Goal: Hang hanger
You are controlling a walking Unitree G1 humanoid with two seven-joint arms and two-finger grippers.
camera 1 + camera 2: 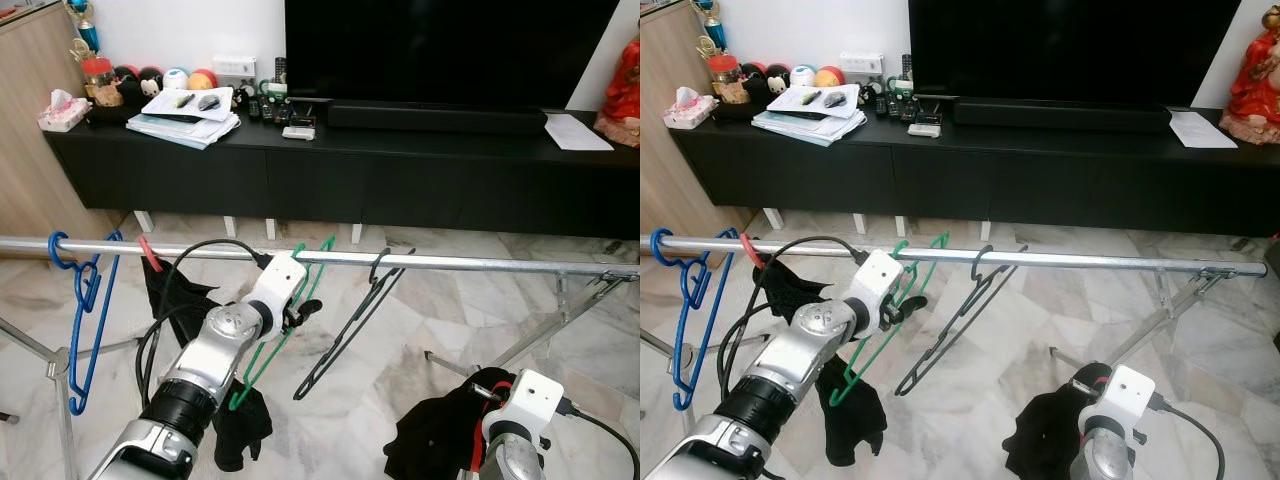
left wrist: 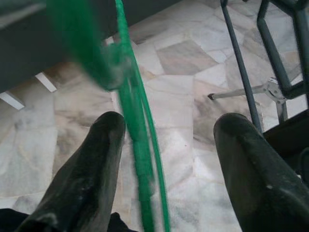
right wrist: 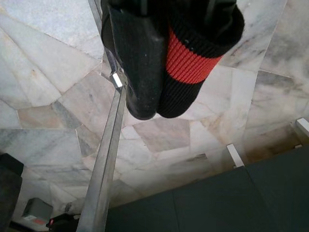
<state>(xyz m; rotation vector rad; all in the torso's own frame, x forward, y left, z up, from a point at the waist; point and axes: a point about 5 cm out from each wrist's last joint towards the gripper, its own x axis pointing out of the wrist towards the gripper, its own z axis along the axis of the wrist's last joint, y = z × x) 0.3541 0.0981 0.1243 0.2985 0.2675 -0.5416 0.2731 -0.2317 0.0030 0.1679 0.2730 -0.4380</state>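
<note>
My right tool hangs low at my right side, clamped on a black garment with a red stripe; a heap of dark cloth lies just beside that arm. My left tool is raised to the rail, its fingers standing apart with the green hanger's wire passing between them, not pinched. The green hanger's hook is over the steel rail, its body slanting down toward me. So the hanger lies dead ahead of the left tool, long axis running down from the rail; I judge backing that arm out is what's left. A black hanger hangs just beside, a blue hanger well apart on my left. Beyond: marble floor, then a black TV console and television.
</note>
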